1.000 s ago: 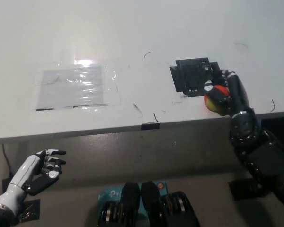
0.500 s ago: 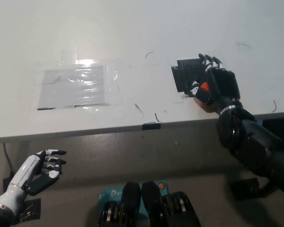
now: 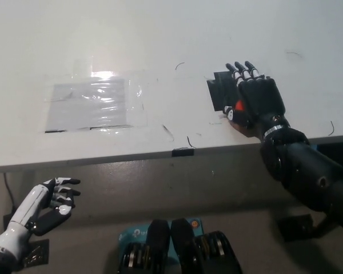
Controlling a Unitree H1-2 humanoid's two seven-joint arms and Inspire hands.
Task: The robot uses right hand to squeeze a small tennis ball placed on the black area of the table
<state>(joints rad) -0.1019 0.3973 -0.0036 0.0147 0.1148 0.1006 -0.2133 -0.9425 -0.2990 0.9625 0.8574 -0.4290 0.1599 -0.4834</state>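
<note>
White table (image 3: 160, 34), plastic sheet (image 3: 91, 105), probably taped

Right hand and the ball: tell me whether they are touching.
Touching. The head view shows the black right hand laid palm-down over the ball, only a red sliver showing at its edge, with no gap between them.

We see a broad white tabletop (image 3: 160, 40) with a grey front edge, scattered with thin dark scratch marks. A glossy clear plastic sheet (image 3: 91, 104) lies taped flat on it, catching a bright light glare. Below, a grey-brown floor (image 3: 160, 188).
</note>
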